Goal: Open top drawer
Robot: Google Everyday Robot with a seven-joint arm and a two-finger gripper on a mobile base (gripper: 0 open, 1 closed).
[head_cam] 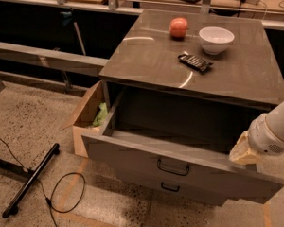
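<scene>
The tall grey flat-fronted top drawer (132,155) stands pulled far out from under the front edge of the grey metal bench (146,56). Its plain grey inside lies open to view, and its small black bail handle (173,167) sits at the middle of the front. The tan-tipped pincer (244,150) on the white robot arm (274,129) rests against the top rim of the drawer front, near that front's camera-right end. Whether it is open or closed on the rim cannot be told.

Below, a shallower grey drawer (180,193) with a like handle juts out a little. On the bench top, towards the far edge, sit a red apple (178,27) and a white round bowl (216,39). A flat black packet (195,62) lies just in front of them. An open brown cardboard box (85,122) stands on the floor against the bench's camera-left side, and a black cable (66,197) loops on the speckled floor near it.
</scene>
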